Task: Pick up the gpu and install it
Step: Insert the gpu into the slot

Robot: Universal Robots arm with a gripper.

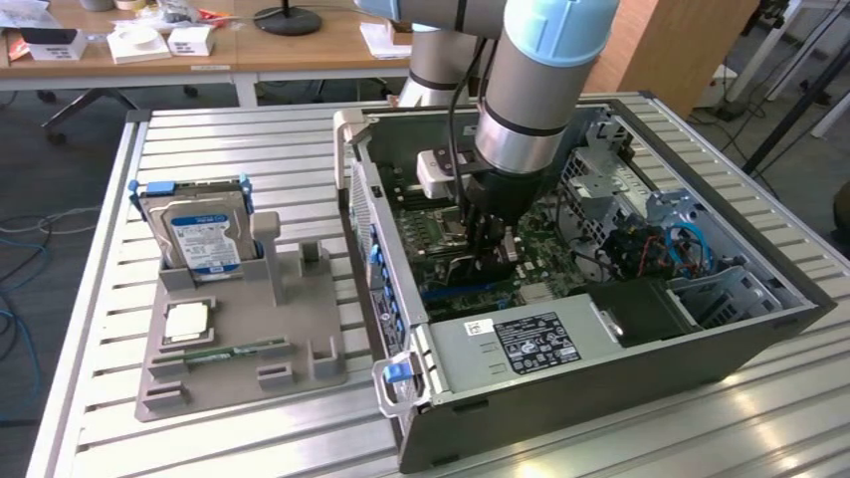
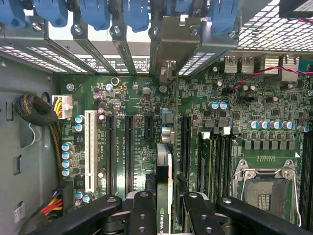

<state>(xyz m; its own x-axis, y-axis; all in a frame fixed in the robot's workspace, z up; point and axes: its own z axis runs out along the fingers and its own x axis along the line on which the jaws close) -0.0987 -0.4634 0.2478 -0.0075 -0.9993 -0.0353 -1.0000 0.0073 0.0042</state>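
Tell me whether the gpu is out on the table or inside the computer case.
Inside the case. The gpu stands on edge over the motherboard, held in the end effector. Whether it is fully seated in a slot, cannot tell.

One gpu (image 2: 165, 191), one hard drive (image 1: 207, 239), one computer case (image 1: 743, 329), one grey holder (image 1: 246, 344)

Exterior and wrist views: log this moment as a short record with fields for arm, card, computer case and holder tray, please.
arm: reaching down into the open computer case, gripper over the motherboard
card: graphics card edge-on between the jaws, above the expansion slots
jaws: shut on the card
holder tray: on the table at the exterior view's left, holding a hard drive, a memory stick
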